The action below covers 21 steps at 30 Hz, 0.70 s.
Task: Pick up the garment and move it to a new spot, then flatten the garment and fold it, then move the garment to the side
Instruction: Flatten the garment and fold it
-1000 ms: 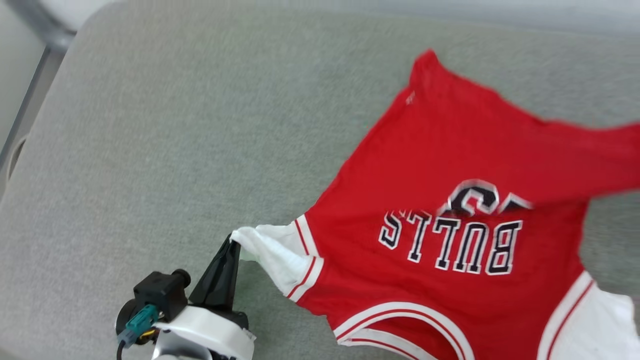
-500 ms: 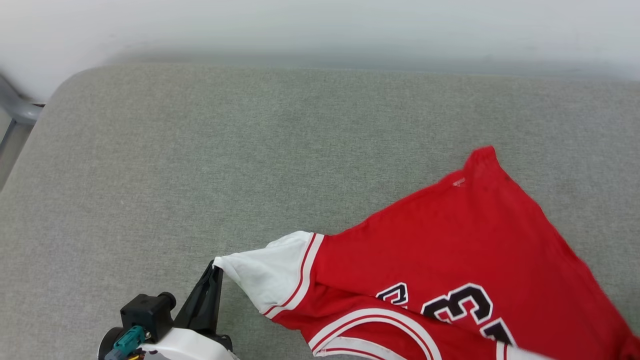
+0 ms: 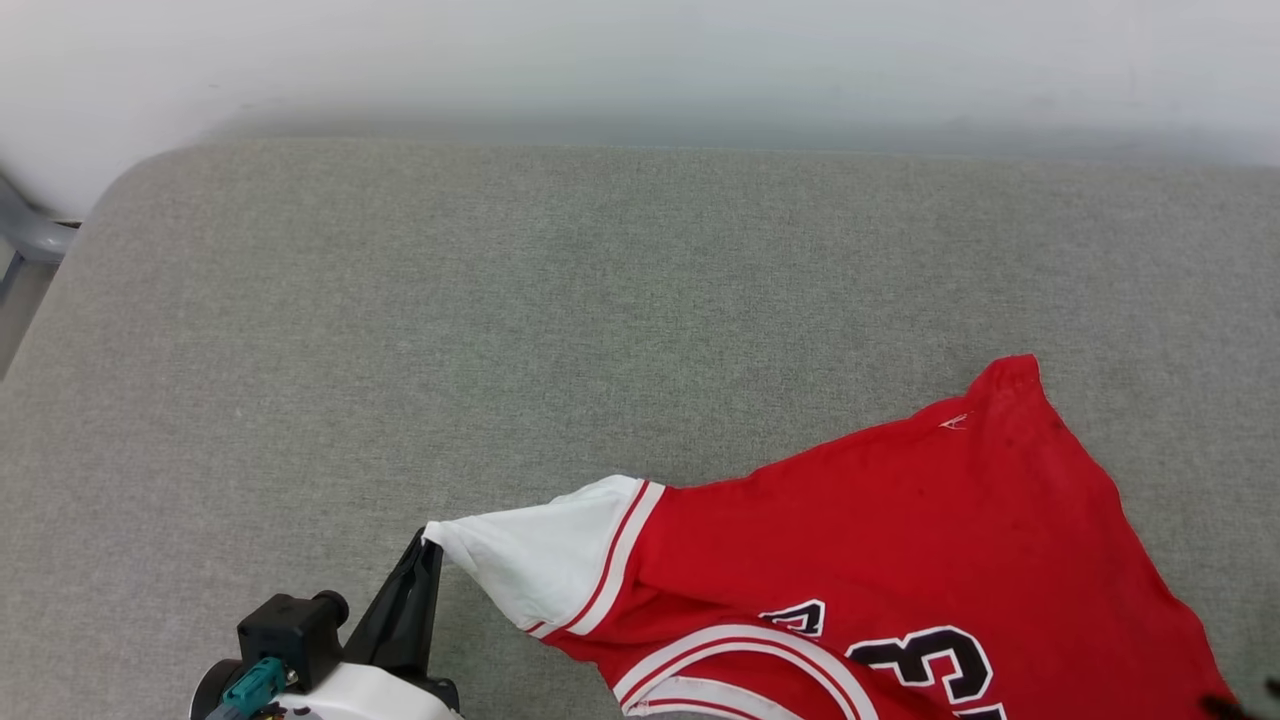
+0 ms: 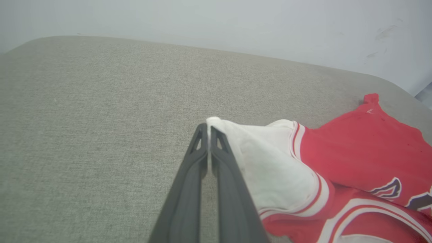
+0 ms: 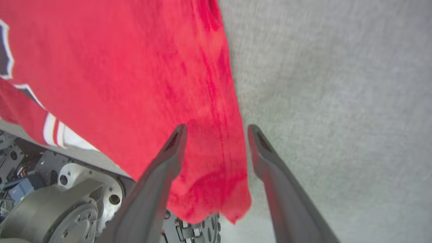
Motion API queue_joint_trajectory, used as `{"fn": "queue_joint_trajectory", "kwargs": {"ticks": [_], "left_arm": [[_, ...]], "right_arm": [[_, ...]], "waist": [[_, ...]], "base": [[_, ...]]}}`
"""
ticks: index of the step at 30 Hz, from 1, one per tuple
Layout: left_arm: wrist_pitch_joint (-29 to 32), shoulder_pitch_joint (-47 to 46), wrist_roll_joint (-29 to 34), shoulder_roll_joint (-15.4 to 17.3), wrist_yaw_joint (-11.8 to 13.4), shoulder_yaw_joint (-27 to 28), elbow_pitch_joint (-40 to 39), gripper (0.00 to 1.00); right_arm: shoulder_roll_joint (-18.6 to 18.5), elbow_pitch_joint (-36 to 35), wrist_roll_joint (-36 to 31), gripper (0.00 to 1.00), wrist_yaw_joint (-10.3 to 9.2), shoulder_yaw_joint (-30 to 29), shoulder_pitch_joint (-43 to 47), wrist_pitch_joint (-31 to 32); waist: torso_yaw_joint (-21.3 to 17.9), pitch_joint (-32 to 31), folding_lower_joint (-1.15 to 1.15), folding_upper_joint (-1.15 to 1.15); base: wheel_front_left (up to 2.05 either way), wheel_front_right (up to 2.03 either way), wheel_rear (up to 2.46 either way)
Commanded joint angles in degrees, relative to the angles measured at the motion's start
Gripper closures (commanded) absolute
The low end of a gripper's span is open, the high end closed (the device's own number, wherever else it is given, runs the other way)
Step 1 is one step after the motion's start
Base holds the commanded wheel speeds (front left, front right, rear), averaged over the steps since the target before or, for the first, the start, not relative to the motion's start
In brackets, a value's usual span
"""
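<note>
The white sleeve (image 3: 535, 560) of the garment (image 3: 900, 540) is pinched at its tip by the left gripper (image 3: 430, 543). The right gripper (image 5: 217, 130) is held spread, with the red hem edge hanging between its fingers. The garment is laid at the grey cushion's (image 3: 400, 300) near right; bare cushion is seen leftward and toward the wall (image 3: 640, 50).

The red garment (image 3: 900, 520) bears a black, white-edged numeral 3 (image 3: 925, 660); its other characters are cut off

A grey fabric pad (image 3: 400, 300) with a rounded corner carries the shirt (image 3: 900, 540), spread to the right of the fingers (image 3: 405, 610) of the left gripper (image 3: 430, 548), its white sleeve at their tips.
</note>
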Motion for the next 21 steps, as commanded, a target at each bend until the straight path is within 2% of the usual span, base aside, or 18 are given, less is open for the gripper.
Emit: {"fn": "queue_joint_trajectory", "kwargs": {"ticks": [1, 6, 11, 16, 21], "left_arm": [[-0.02, -0.11, -0.11, 0.05, 0.18, 0.0, -0.1, 1.0], [-0.11, -0.47, 0.02, -0.15, 0.19, -0.26, -0.4, 1.0], [-0.21, -1.64, 0.41, -0.33, -0.06, -0.65, -0.83, 1.0], [-0.3, -3.57, 1.03, -0.68, -0.33, -1.1, -1.14, 1.0], [-0.55, -5.62, 1.67, -1.38, -0.81, -1.87, -1.28, 1.0]], "right_arm": [[-0.12, -1.81, 0.15, 0.0, -0.06, -2.63, -1.78, -1.25], [-0.65, -5.84, -1.3, 0.0, -0.06, -7.08, -4.9, -3.33], [-1.26, -9.73, -3.46, 0.0, -0.06, -8.24, -11.29, -2.52], [-1.67, -10.45, -5.89, 0.0, -0.07, -3.93, -20.07, 1.47], [-1.13, -6.85, -8.02, 0.0, -0.07, 2.85, -29.39, 7.18]], "waist": [[0.25, -0.24, 0.01, 0.0], [0.83, -0.04, 0.01, 0.0], [1.83, 1.41, 0.01, 0.0], [3.11, 3.59, 0.01, 0.0], [4.55, 6.2, 0.01, 0.0]], "base": [[0.0, 0.0, 0.0], [0.0, 0.0, 0.0], [0.0, 0.0, 0.0], [0.0, 0.0, 0.0], [0.0, 0.0, 0.0]]}}
